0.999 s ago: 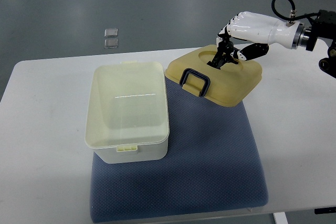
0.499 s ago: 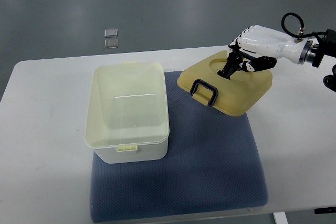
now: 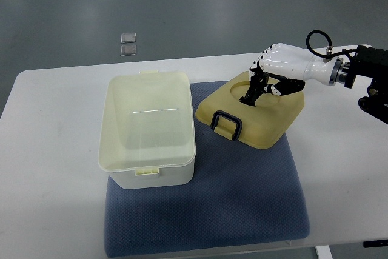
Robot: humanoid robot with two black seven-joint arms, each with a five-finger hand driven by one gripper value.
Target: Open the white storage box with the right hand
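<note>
White-shelled right hand [image 3: 267, 77] comes in from the right edge, fingers curled down into the round recess on top of the lid [image 3: 250, 110], gripping it there. Black fingertips [image 3: 250, 94] sit inside the recess, thumb side pressed on the lid's top face.

Lid is off the box: a yellowish-cream slab, tilted, far edge raised toward the hand, near edge still above the blue mat [image 3: 242, 198]. Dark handle loop [image 3: 227, 124] sticks out of the lid's near-left side, facing the box.

White storage box [image 3: 148, 128] sits just left of the lid, open, with a pale interior; nothing visible inside. Small latch tab on its near rim, another on the far rim. Box rests on the mat's left portion and overhangs the mat's left edge slightly.

Mat lies on a white table [image 3: 48, 150]. Beyond the table's far edge, up-left of the box, two small clear squares [image 3: 128, 44] lie on the grey floor. Left arm not visible.
</note>
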